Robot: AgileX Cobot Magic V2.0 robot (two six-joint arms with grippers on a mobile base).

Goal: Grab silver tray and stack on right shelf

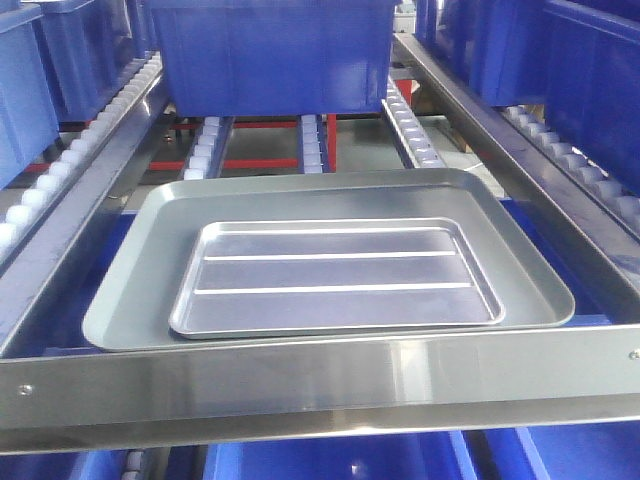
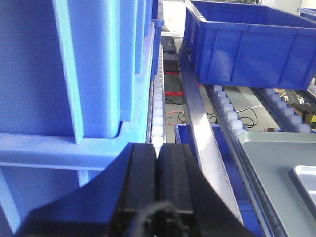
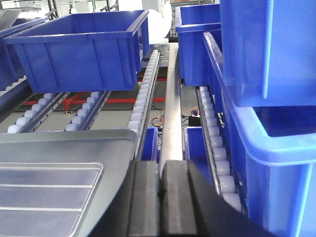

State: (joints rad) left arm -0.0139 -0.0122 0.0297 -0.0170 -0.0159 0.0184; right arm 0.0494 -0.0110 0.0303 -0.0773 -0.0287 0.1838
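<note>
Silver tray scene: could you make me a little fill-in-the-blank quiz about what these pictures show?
1. The silver tray lies inside a larger, dull ____ tray.
2. Across its bottom run ____ long raised ridges.
3. Behind both trays, on the white rollers, stands a ____ plastic bin.
4. Both the left gripper and the right gripper are ____, holding nothing.

Missing words: grey; two; blue; shut
</note>
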